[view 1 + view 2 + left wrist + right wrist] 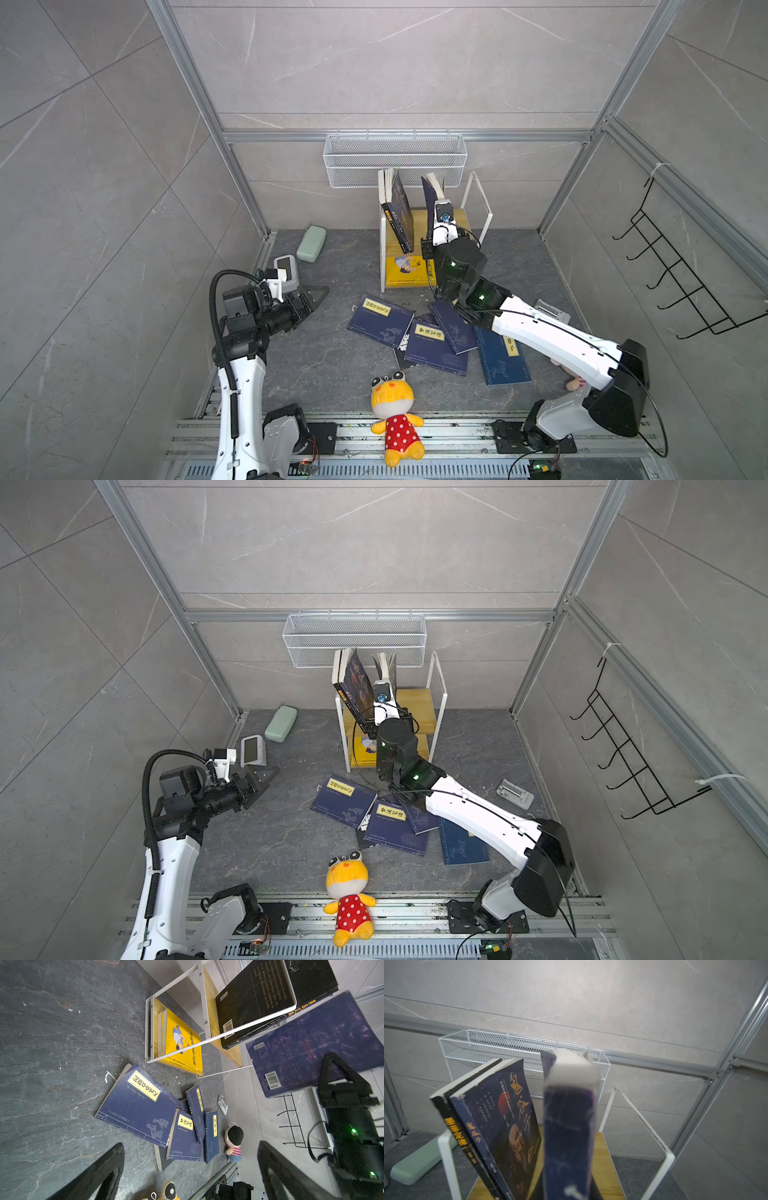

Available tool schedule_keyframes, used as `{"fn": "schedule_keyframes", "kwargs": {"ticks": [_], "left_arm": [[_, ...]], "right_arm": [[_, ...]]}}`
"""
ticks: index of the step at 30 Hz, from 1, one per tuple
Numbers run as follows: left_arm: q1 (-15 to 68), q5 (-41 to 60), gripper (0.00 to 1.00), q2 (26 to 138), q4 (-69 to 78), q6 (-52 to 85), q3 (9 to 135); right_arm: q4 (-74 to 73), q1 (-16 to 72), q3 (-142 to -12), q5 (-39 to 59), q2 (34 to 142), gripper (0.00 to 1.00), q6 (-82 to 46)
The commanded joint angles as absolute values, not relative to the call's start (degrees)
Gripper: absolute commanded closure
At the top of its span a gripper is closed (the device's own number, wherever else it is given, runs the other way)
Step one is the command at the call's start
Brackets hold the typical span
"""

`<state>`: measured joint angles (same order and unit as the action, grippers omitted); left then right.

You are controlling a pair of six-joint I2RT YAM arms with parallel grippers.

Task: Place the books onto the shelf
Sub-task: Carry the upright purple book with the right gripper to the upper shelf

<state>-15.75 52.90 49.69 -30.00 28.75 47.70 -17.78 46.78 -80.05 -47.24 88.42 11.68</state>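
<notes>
My right gripper (432,226) is shut on a navy book (569,1126), which it holds upright over the top board of the shelf (478,199). In the right wrist view that book's spine faces the camera above the wooden board (602,1167). Two dark books (401,216) lean against the shelf's left end. A yellow book (409,270) lies on the lower tier. Several navy books (380,320) lie scattered on the table in front of the shelf. My left gripper (313,301) hovers open at the left with nothing between its fingers (97,1176).
A white wire mesh basket (395,160) hangs on the back wall above the shelf. A yellow plush toy (395,415) sits at the front edge, a small doll (575,380) under the right arm. A green case (311,243) and a white device (286,270) lie at the left.
</notes>
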Motion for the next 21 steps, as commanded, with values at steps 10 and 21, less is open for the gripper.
{"fn": "schedule_keyframes", "kwargs": {"ticks": [10, 21], "left_arm": [[-14.68, 54.92, 0.00, 49.80, -29.64, 27.30, 48.89], [-14.33, 55.44, 0.00, 49.60, -30.07, 27.33, 48.93]], "right_arm": [[-24.25, 40.63, -89.52, -36.98, 98.96, 1.00, 5.18], [-27.73, 40.61, -89.96, -36.09, 102.99, 1.00, 4.84]]}}
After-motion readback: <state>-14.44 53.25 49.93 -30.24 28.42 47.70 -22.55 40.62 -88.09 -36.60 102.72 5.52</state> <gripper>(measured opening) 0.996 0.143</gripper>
